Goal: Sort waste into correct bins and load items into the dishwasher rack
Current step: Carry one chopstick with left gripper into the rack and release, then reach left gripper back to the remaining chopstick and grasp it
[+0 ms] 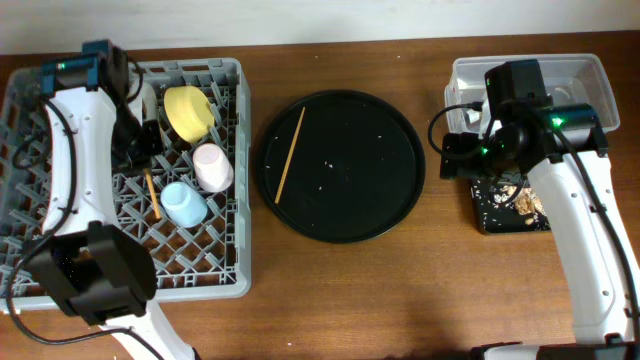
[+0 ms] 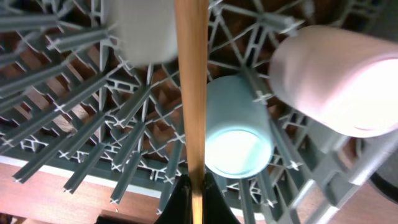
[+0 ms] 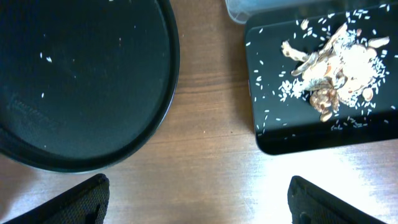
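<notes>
My left gripper [image 2: 196,199] is shut on a brown chopstick [image 2: 191,93] and holds it over the grey dishwasher rack [image 2: 74,124]; in the overhead view the gripper [image 1: 143,158] is above the rack [image 1: 225,270]. A light blue cup [image 1: 184,203], a pink cup [image 1: 212,167] and a yellow bowl [image 1: 187,112] lie in the rack. A second chopstick [image 1: 290,155] lies on the round black tray [image 1: 380,200]. My right gripper [image 3: 199,199] is open and empty over bare table. Food scraps [image 3: 336,68] lie in the black rectangular tray [image 3: 298,134]. The napkin and wrapper are hidden.
The clear tub [image 1: 585,75] stands at the back right, partly under my right arm, with the black rectangular tray [image 1: 490,222] just in front of it. A pale object [image 2: 143,31] stands in the rack behind the chopstick.
</notes>
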Robot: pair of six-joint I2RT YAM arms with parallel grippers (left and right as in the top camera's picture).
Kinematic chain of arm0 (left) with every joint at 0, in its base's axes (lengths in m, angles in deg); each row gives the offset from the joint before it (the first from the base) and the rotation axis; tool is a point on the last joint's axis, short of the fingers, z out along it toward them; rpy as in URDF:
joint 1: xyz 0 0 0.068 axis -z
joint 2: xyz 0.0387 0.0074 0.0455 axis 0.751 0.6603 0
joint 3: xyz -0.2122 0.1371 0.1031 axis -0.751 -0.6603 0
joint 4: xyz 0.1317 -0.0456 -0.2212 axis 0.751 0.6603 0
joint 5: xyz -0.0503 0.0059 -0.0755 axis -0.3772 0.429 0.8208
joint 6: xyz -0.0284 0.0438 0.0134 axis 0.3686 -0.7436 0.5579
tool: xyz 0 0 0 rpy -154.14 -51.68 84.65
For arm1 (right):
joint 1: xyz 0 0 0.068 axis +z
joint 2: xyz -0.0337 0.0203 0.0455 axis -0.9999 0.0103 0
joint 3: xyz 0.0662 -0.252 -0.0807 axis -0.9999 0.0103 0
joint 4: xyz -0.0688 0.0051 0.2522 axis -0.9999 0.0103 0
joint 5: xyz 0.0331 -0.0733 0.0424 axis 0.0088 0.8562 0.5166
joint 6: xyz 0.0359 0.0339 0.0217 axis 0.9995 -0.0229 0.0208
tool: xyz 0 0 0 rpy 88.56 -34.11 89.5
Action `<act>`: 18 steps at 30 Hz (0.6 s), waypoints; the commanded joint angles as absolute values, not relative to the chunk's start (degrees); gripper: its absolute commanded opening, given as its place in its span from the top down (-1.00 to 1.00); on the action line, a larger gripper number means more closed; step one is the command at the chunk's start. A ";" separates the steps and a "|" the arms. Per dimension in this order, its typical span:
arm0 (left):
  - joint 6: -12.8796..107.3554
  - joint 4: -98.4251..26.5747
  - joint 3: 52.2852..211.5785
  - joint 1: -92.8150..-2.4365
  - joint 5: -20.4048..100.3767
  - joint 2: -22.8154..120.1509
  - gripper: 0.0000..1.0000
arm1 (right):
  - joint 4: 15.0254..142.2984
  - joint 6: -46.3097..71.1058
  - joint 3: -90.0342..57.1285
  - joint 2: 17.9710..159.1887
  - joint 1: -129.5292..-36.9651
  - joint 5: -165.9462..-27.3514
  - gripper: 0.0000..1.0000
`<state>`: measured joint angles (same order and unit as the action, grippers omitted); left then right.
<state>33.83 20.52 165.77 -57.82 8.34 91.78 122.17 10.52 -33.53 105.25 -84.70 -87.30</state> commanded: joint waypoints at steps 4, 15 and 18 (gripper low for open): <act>34.33 20.41 164.26 -59.88 5.60 90.01 1.00 | 122.17 10.82 -33.97 105.62 -84.59 -86.41 -0.87; 27.03 15.56 164.26 -59.88 0.10 90.03 -0.18 | 123.24 10.82 -33.97 105.62 -84.59 -86.43 -0.87; 27.01 14.66 164.28 -59.77 3.27 90.03 -0.20 | 123.24 10.82 -33.97 105.62 -84.59 -86.41 -0.87</act>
